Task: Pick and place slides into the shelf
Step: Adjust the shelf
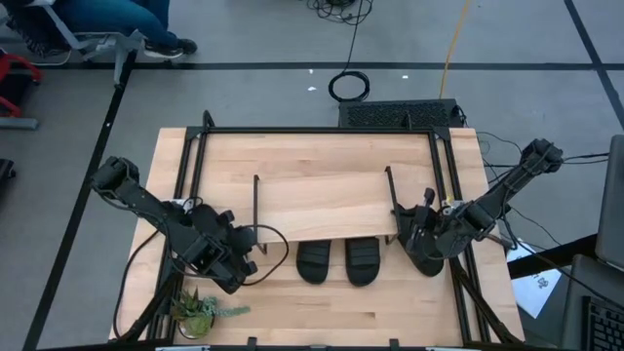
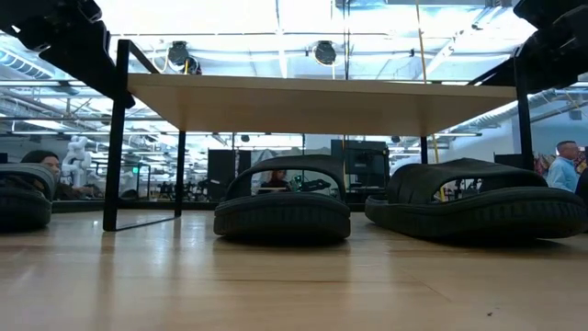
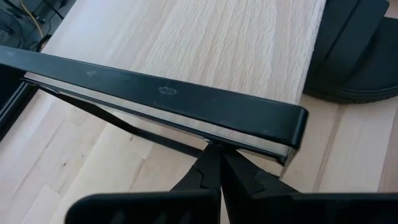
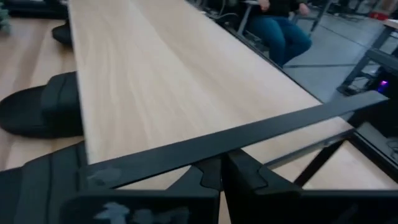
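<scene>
While both arms are holding the shelf at either end, you are looking at a job that appears largely done. Two slides are sitting side by side under the shelf's front edge, toes poking out toward the near side of the table, and the low view is showing them resting flat beneath the wood plank. A third slide is lying by the shelf's right end, directly under the right arm, and the low view is catching part of another slide just outside the shelf's left leg. Whether those two are counting as properly shelved is a judgement call; from here they are looking only partly tucked in, so some nudging may be left.

Your left gripper is at the shelf's left front corner, its fingers closed on the black end rail, holding it. Your right gripper is hanging at the shelf's right end, fingers likewise closed on that side's black rail; the slide below it is sitting apart from the fingers, not gripped.

A small potted plant is standing on the table in front of the shelf's left corner, near the left arm. Beyond the shelf, a seated person is showing at the far edge of the floor.
</scene>
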{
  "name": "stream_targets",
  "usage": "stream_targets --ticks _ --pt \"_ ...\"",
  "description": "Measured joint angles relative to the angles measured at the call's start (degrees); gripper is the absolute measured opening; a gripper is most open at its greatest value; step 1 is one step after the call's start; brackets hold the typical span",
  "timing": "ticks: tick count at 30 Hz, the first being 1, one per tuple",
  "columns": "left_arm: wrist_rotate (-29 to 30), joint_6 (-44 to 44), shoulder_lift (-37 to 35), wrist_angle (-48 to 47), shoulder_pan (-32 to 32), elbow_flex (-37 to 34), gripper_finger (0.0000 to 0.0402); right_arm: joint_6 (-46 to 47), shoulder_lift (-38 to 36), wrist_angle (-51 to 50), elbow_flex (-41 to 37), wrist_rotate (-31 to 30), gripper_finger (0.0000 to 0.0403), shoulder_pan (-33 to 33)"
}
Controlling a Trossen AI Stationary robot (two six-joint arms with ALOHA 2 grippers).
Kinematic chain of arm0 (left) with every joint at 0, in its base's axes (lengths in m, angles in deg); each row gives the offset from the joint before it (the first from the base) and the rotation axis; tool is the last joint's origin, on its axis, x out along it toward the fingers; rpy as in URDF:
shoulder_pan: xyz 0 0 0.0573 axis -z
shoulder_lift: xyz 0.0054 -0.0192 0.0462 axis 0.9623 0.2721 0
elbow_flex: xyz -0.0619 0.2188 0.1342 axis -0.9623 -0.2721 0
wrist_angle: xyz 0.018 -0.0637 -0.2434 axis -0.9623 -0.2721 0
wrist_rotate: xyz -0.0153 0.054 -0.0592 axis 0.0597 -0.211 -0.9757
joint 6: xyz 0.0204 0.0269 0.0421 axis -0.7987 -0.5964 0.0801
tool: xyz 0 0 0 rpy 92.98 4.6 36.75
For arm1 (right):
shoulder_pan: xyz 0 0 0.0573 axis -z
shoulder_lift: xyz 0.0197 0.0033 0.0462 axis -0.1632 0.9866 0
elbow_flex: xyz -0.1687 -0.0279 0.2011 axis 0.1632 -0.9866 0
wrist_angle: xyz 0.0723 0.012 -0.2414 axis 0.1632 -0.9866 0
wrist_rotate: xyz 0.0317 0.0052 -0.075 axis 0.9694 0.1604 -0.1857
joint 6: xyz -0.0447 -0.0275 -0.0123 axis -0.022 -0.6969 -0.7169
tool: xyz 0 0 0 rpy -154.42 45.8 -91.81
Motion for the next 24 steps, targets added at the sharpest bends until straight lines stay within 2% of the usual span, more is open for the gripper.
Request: stream_targets --ticks 4,16,24 --pt "0.38 -0.65 0.0 0.0 0.0 0.0 0.0 1.99 -0.05 -1.53 0.0 -2.36 0.0 -0.95" --pt "2.53 0.63 0.0 -2.36 0.02 -0.04 0.0 4.1 -0.05 -1.55 0.0 -2.83 0.0 -2.41" --pt "2.43 10.9 0.0 -12.9 0.0 -0.04 0.0 3.78 -3.08 -3.34 -0.02 -5.52 0.0 -2.42"
